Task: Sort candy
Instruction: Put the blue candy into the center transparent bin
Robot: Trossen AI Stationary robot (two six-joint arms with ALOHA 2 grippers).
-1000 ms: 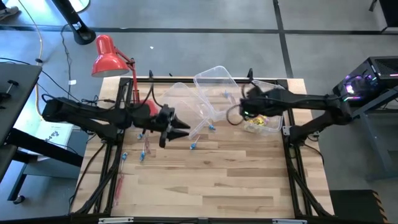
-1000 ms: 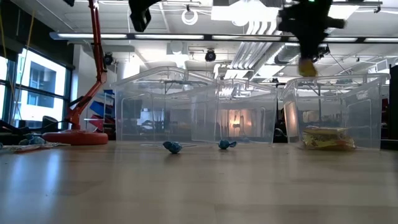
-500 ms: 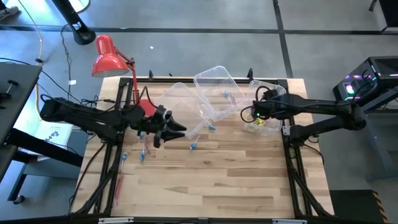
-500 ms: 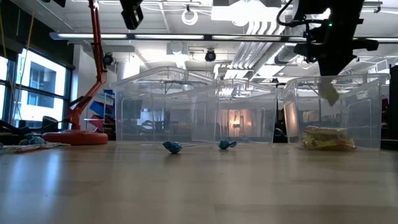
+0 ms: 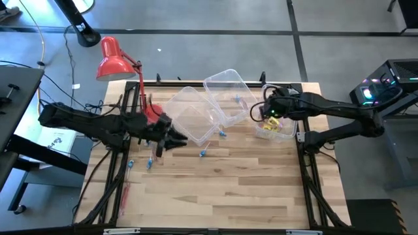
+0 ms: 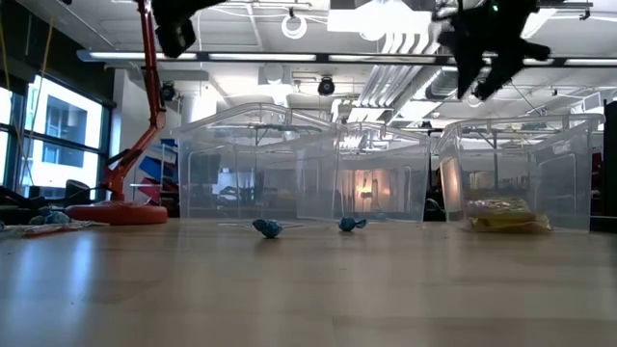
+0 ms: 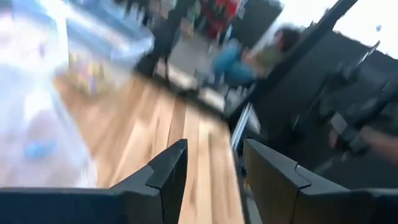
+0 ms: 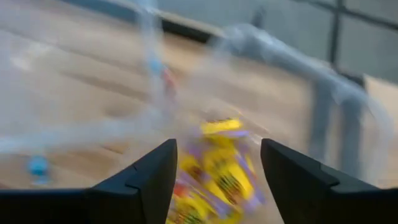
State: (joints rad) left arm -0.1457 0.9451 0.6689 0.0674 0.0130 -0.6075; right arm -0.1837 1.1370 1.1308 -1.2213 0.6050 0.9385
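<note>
Yellow candy packets (image 8: 219, 173) lie in a heap on the floor of the right clear bin (image 5: 286, 132); the low view shows the heap (image 6: 501, 214) too. My right gripper (image 8: 219, 155) hangs open above that bin, nothing between its fingers. Blue-wrapped pieces (image 5: 202, 154) lie on the wood in front of the bins, and more blue pieces (image 5: 149, 163) near the left edge. Slim red sticks (image 5: 124, 192) lie at the near left. My left gripper (image 5: 177, 139) hovers open and empty above the table beside the left bin (image 5: 189, 112).
Three clear bins stand in a row at the table's far side; the middle bin (image 5: 225, 91) holds blue pieces. A red desk lamp (image 5: 114, 59) stands at the far left corner. Bare wood (image 5: 228, 189) fills the near half of the table.
My right gripper has opened and let go of a yellow packet, which has fallen into the right bin onto the heap. My left gripper has drawn back toward the table's left edge, still clear of the table.
</note>
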